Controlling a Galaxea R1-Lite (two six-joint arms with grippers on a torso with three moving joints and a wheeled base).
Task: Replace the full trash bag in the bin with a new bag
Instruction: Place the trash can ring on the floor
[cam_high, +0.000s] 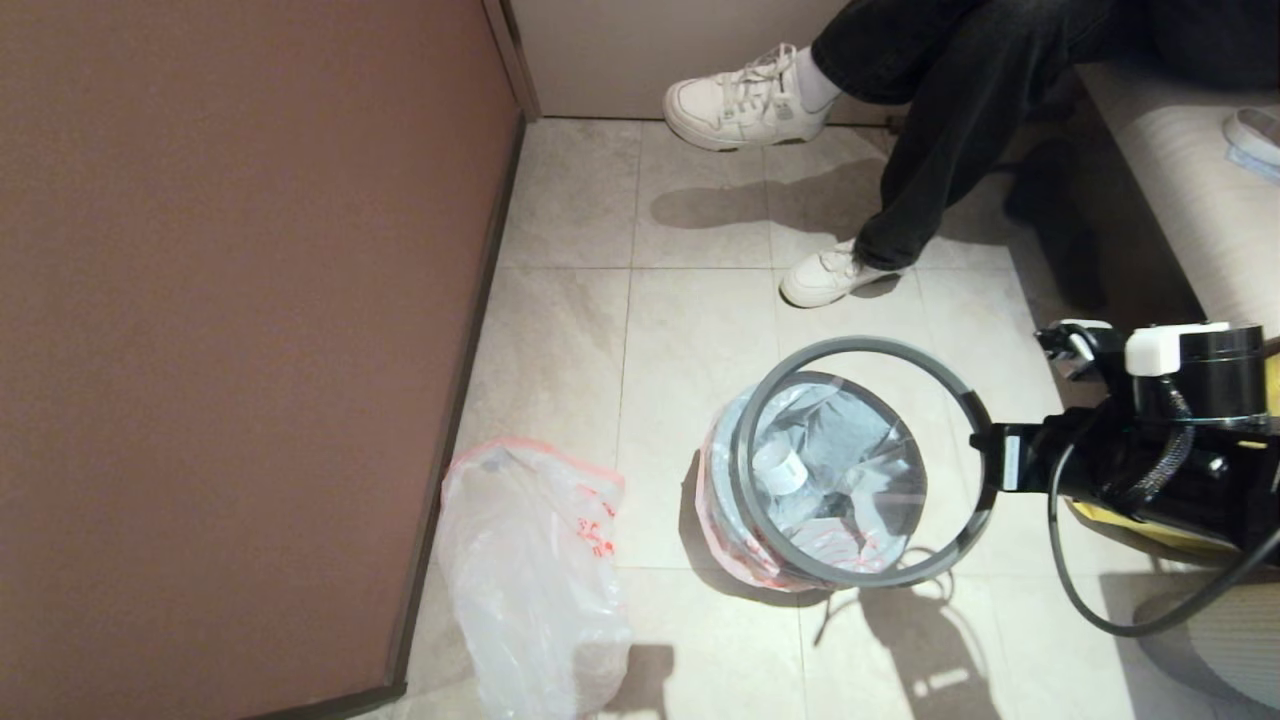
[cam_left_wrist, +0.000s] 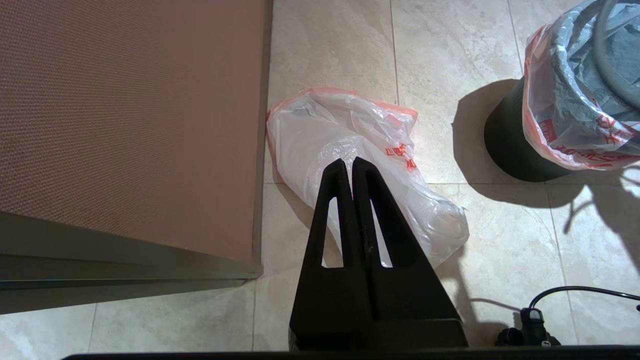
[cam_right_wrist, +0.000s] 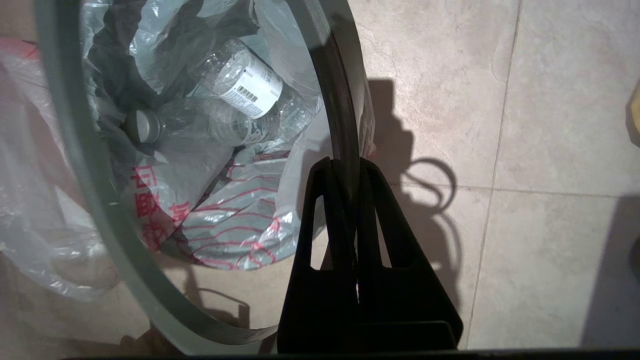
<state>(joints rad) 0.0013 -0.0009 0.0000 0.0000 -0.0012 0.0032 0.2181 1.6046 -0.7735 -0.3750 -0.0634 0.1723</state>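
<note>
This looks like a room in a home or a waiting place. The floor has big pale shiny tiles. A brown wall stands on the left. At the far right, a person in white shoes sits on a soft bench.

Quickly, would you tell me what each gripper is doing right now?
Left gripper: shut, holding nothing, above the new bag on the floor.
Right gripper: shut on the grey hoop, lifted off the bin.
</note>
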